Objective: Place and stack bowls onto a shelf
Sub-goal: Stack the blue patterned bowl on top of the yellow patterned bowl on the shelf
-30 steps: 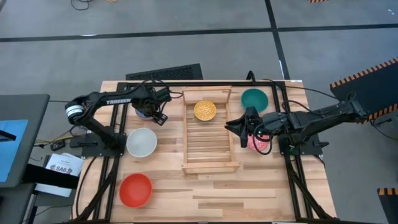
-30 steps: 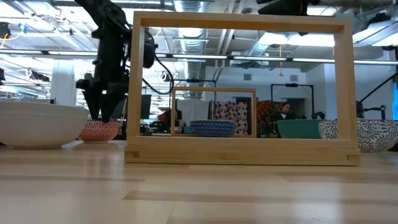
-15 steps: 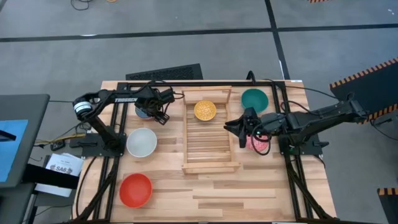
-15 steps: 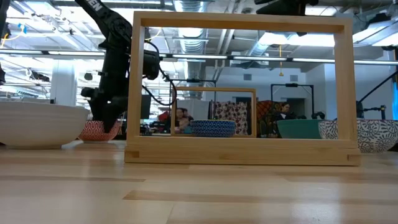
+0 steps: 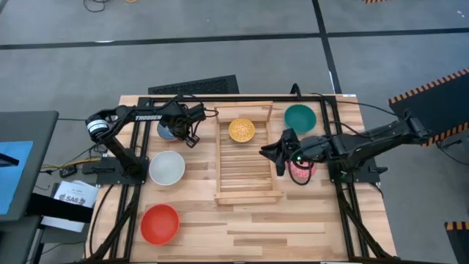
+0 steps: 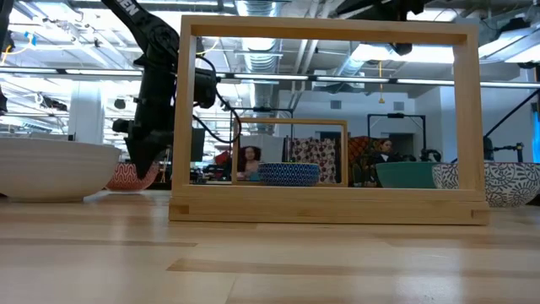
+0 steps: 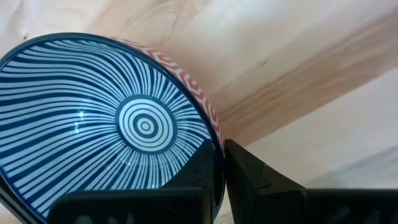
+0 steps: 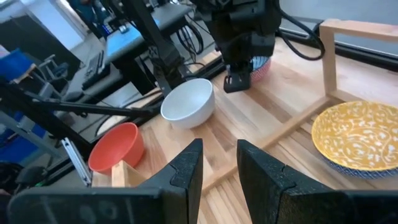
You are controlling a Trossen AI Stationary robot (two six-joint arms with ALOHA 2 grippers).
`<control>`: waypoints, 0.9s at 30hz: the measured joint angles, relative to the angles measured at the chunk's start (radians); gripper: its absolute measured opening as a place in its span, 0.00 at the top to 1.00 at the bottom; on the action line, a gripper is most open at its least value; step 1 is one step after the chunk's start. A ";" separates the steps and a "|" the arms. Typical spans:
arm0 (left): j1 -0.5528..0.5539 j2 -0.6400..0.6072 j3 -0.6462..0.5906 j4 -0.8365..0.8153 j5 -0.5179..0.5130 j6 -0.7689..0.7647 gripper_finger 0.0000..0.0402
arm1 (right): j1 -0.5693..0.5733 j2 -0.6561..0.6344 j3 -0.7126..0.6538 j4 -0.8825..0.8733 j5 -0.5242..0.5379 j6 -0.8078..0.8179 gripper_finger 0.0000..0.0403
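Observation:
The blue-patterned bowl, striped blue inside and red-patterned outside, sits at the table's far left with my left gripper shut on it. The shelf lies mid-table, and the yellow bowl rests on its far end. My right gripper hovers open at the shelf's right rail, nothing between its fingers. The pink speckled bowl sits on the table right of it. The teal bowl, the white bowl and the red bowl also rest on the table. My left gripper pinches the bowl's rim on the side toward the shelf. One finger is inside the bowl and the other is outside. The fingers come down from above. In the low view the bowl still seems to rest on the table.
A black frame runs around the table's far and side edges. Bare wood lies in front of the shelf toward the near edge. The shelf's raised end rail stands tall in the low view. People show in the room behind.
My left gripper has settled onto the blue-patterned bowl and shut on its rim; the bowl has stayed in place. My right gripper has moved a little toward the table's left, closer to the shelf, leaving more of the pink speckled bowl uncovered.

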 joint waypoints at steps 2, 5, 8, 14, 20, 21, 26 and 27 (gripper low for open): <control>0.000 -0.005 0.000 -0.001 0.006 0.003 0.99 | 0.000 0.000 0.000 0.001 0.000 0.000 0.69; 0.000 -0.028 0.004 -0.030 0.020 0.011 0.99 | 0.001 -0.002 0.000 0.010 0.000 0.000 0.69; -0.004 -0.070 0.039 -0.118 0.041 0.022 0.99 | 0.001 -0.016 0.000 0.032 0.000 0.000 0.69; -0.078 -0.196 0.177 -0.269 0.050 0.028 0.99 | -0.020 -0.048 0.002 0.139 0.000 -0.033 0.69; -0.270 -0.232 0.346 -0.438 0.048 0.034 0.99 | -0.066 -0.079 0.000 0.222 0.001 -0.037 0.69; -0.308 -0.231 0.366 -0.454 0.050 0.035 0.99 | -0.074 -0.082 0.001 0.244 0.001 -0.037 0.69; -0.489 -0.207 0.416 -0.420 0.051 0.053 0.99 | -0.108 -0.092 0.000 0.249 0.003 -0.036 0.69; -0.516 -0.199 0.417 -0.394 0.051 0.067 0.99 | -0.113 -0.094 0.000 0.250 0.003 -0.036 0.69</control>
